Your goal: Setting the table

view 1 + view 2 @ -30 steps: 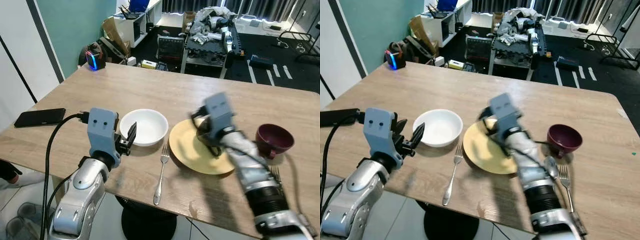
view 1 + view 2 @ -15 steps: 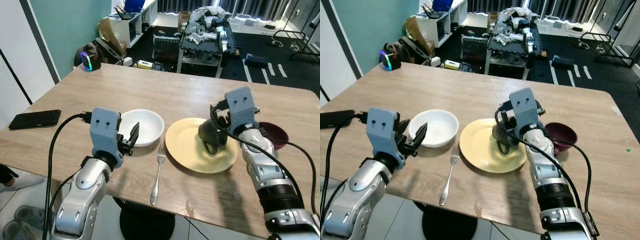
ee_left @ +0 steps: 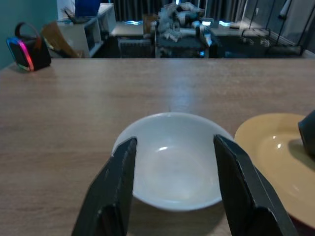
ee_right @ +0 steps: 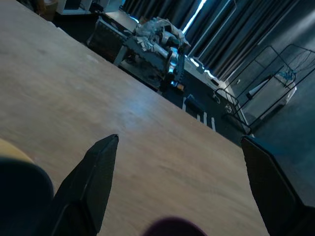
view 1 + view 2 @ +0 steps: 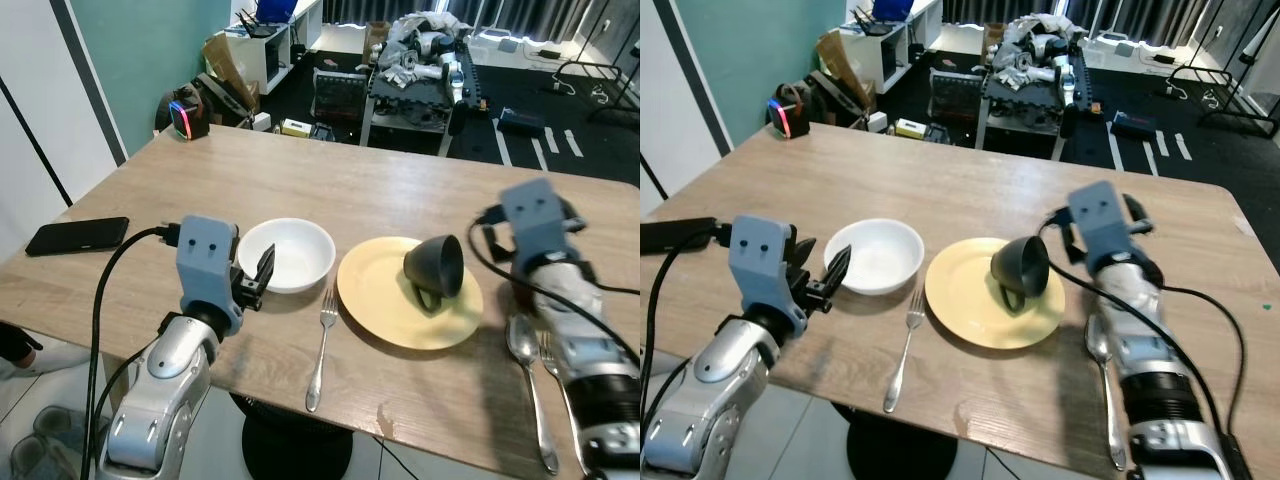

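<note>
Head views: a light wooden table (image 5: pixel 330 180) carries a round yellow plate (image 5: pixel 385 300) near its front edge. A dark grey mug (image 5: pixel 436 266) lies tipped on its side on the plate, toward the plate's 2 o'clock rim, mouth facing 3 o'clock and handle down against the plate. At the plate's 9 o'clock sits a round white bowl (image 5: pixel 288 254), and a silver fork (image 5: pixel 321 350) lies between them, nearer the front edge, tines pointing to 12 o'clock. At the plate's 4 o'clock a silver spoon (image 5: pixel 527 375) and a second silver fork (image 5: pixel 553 350) lie side by side. A black phone (image 5: pixel 79 235) rests at the table's 9 o'clock edge.

The left gripper (image 5: pixel 258 278) hovers just at the white bowl's 8 o'clock rim, fingers spread apart. The right arm (image 5: pixel 560 300) stands at the plate's 3 o'clock, apart from the mug; from here I cannot tell how its fingers stand.

Left wrist view: the two black fingers (image 3: pixel 118 182) are spread wide, flanking the white bowl without touching it; the yellow plate's edge and a bit of the mug show beside it.

Right wrist view: the right gripper (image 4: pixel 177 194) has its fingers spread wide over bare tabletop, holding nothing; the dark mug sits blurred at one corner.
</note>
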Motion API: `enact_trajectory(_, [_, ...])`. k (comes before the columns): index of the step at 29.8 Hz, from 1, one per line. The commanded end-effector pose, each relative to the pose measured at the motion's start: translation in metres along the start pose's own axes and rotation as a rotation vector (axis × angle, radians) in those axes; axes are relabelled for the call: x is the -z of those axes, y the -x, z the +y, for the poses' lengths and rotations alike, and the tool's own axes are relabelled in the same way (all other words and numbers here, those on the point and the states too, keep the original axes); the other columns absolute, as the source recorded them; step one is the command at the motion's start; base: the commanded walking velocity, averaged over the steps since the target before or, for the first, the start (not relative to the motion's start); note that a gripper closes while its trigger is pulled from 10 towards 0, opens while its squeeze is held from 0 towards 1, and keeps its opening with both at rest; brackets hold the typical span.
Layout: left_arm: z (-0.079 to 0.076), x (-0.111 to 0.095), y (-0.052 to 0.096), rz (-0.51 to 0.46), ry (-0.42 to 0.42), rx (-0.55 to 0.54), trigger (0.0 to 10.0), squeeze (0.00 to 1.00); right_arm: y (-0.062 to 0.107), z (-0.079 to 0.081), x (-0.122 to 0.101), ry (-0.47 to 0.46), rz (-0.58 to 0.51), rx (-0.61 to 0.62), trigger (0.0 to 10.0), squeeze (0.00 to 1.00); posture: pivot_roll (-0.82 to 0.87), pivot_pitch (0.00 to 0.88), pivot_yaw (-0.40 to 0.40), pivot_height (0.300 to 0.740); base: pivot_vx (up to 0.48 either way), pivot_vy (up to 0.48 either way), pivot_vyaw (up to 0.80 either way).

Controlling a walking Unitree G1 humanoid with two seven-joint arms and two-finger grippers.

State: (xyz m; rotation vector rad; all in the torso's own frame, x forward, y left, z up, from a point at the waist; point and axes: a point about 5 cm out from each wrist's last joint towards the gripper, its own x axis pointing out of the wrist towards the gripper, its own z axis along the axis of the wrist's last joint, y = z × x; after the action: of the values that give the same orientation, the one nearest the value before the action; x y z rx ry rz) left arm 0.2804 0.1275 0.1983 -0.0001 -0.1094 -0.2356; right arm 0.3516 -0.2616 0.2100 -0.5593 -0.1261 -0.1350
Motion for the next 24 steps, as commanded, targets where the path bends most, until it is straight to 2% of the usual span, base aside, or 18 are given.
enact_trajectory(1, [0.0,0.0,0.002,0.008,-0.002,0.007,10.0,0.0,0.008,0.008,0.004,-0.024,-0.021,-0.102,10.0,0.0,0.05,0.0,0.08,0.74,0.0,0.0,0.0])
enact_trajectory(5, [-0.002,0.001,0.001,0.012,-0.001,0.018,10.0,0.0,0.022,0.01,0.016,0.01,-0.005,-0.192,10.0,0.0,0.03,0.0,0.092,0.74,0.0,0.0,0.0])
enact_trajectory(10, [-0.004,0.001,-0.002,0.012,0.002,0.031,10.0,0.0,0.028,0.019,0.017,0.008,-0.003,-0.246,10.0,0.0,0.02,0.0,0.099,0.74,0.0,0.0,0.0])
enact_trajectory(13, [-0.004,0.001,-0.002,0.011,0.001,0.032,10.0,0.0,0.026,0.03,0.013,-0.006,-0.015,-0.258,10.0,0.0,0.03,0.0,0.099,0.74,0.0,0.0,0.0])
enact_trajectory(14, [-0.004,0.0,-0.002,0.01,0.0,0.032,10.0,0.0,0.023,0.038,0.01,-0.016,-0.019,-0.256,10.0,0.0,0.03,0.0,0.097,0.74,0.0,0.0,0.0])
enact_trajectory(15, [-0.004,0.0,-0.002,0.01,0.0,0.032,10.0,0.0,0.023,0.038,0.01,-0.016,-0.019,-0.256,10.0,0.0,0.03,0.0,0.097,0.74,0.0,0.0,0.0])
enact_trajectory(19, [-0.002,-0.001,-0.002,0.007,-0.004,0.025,10.0,0.0,0.017,0.057,0.003,0.002,-0.029,-0.28,10.0,0.0,0.04,0.0,0.093,0.74,0.0,0.0,0.0])
enact_trajectory(24, [-0.001,-0.001,-0.001,0.005,-0.006,0.018,10.0,0.0,0.012,0.068,-0.003,0.013,-0.035,-0.281,10.0,0.0,0.05,0.0,0.087,0.74,0.0,0.0,0.0])
